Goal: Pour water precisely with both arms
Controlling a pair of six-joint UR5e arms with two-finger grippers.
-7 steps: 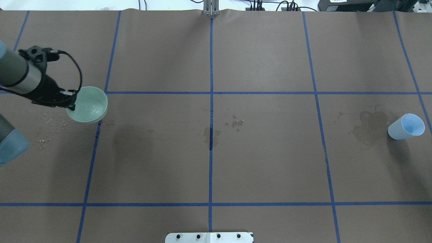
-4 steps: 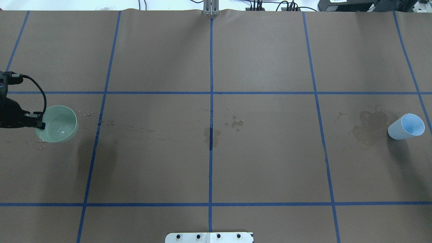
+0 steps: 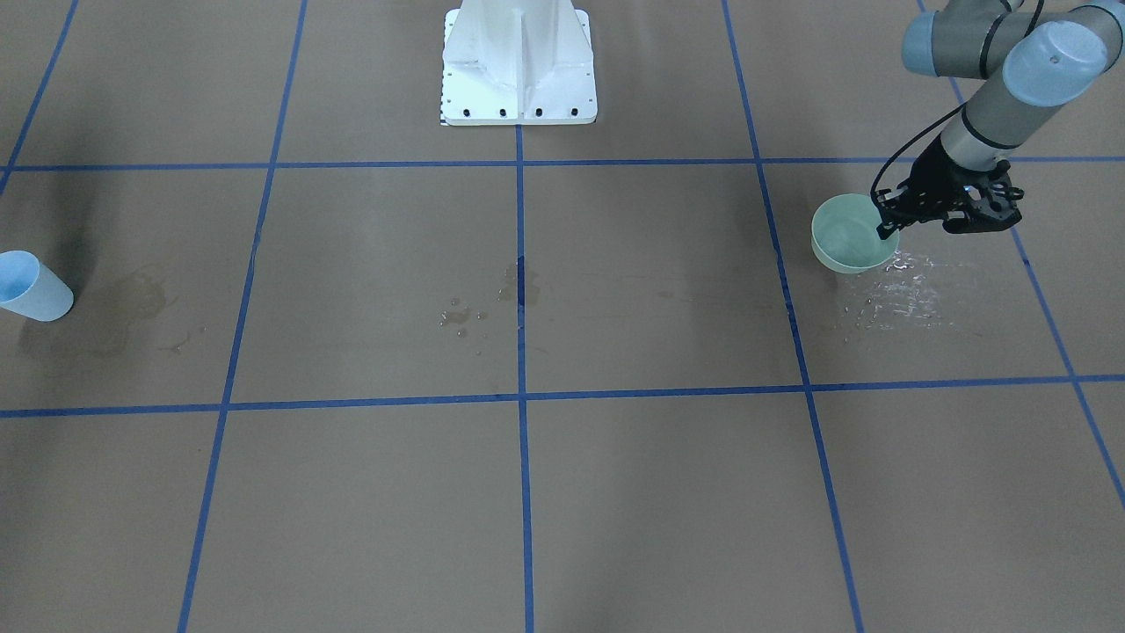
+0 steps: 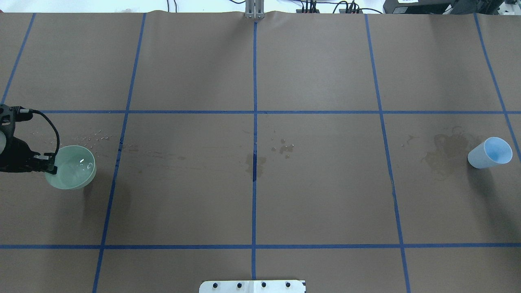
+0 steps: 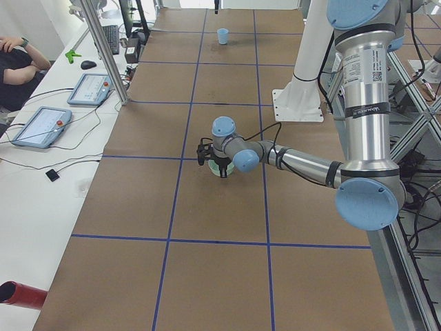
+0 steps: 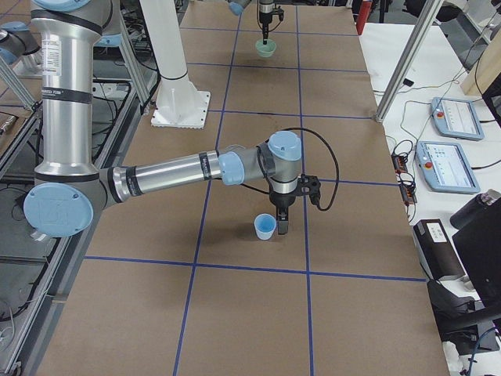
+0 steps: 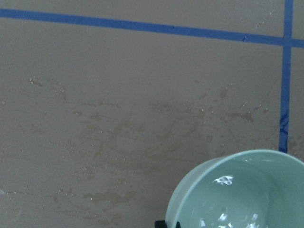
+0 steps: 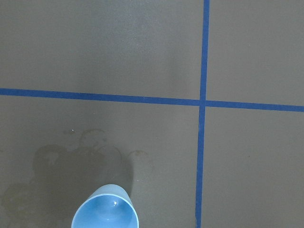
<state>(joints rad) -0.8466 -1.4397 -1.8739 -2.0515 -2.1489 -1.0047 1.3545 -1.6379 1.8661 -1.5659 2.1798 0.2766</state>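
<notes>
My left gripper (image 4: 50,165) (image 3: 886,223) is shut on the rim of a pale green bowl (image 4: 71,167) (image 3: 845,234) (image 5: 224,167), held upright low over the table's left side. Water (image 7: 223,180) glints inside the bowl, and spilled drops (image 3: 905,281) shine on the paper beside it. A light blue cup (image 4: 489,152) (image 3: 32,287) (image 6: 265,227) (image 8: 105,212) stands at the far right. My right gripper (image 6: 280,224) hangs close beside the cup; I cannot tell whether it is open or shut.
Brown paper with a blue tape grid covers the table. Damp stains mark the centre (image 4: 255,162) and the paper beside the cup (image 4: 445,150). The white pedestal (image 3: 518,61) stands at the robot's edge. A person (image 5: 21,62) and tablets (image 5: 41,125) are at a side table.
My left arm carried the green bowl leftward and then nearer the robot's side. A trail of droplets shows where it was. The blue cup has not moved.
</notes>
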